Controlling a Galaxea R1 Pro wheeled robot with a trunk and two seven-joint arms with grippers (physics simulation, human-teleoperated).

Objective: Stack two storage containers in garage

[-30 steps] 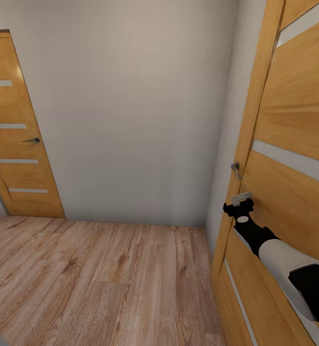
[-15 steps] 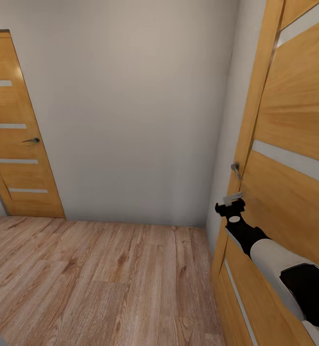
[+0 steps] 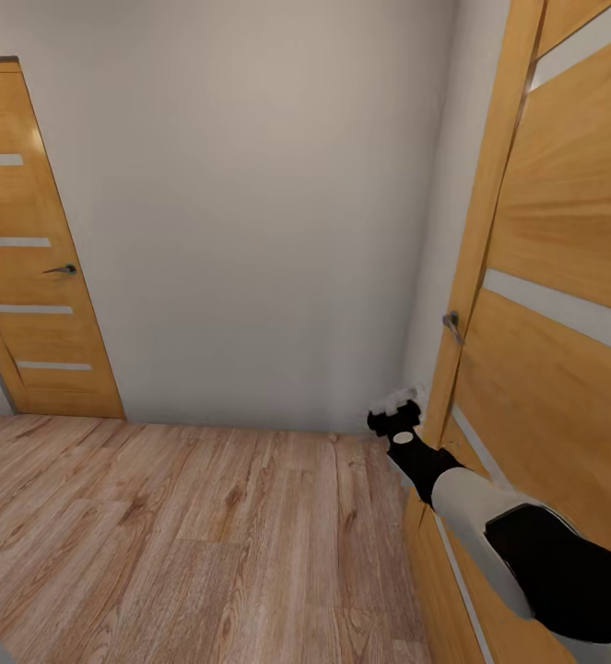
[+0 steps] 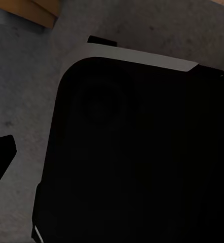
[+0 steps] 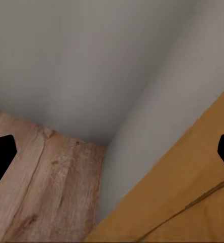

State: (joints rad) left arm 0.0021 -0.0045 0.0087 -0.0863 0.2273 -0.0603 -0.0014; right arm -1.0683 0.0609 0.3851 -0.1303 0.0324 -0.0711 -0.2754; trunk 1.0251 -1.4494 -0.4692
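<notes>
Light wood-plank floor (image 3: 185,526) is running under the robot, grain streaked and knotty, boards meeting a plain matte grey wall (image 3: 250,203) at a straight seam. A honey-coloured wooden door with pale horizontal inlay strips (image 3: 30,277) is standing shut in the far left corner, a small dark lever handle (image 3: 63,269) at mid-height. A second door of the same orange wood and pale strips (image 3: 563,277) is standing close at the right, its edge toward the camera, with a grey metal lever handle (image 3: 452,323) on that edge.

The right gripper (image 3: 395,402), black with pale fingers on a black-and-white arm, is hanging off the door's edge, below the metal handle, in front of the wall corner. In the right wrist view its dark fingertips (image 5: 0,154) are sitting wide apart at either border, nothing between them. A second ago this gripper was higher and against the door face just under the handle; it is now lower, further left and clear of the wood.

The left wrist view is giving a dark rounded body panel (image 4: 142,152) over speckled grey surface; whether the left gripper is spread or closed, I cannot tell.

Open floor is lying ahead and to the left; the right door edge is crowding the arm. Storage containers: not visible from this spot.
</notes>
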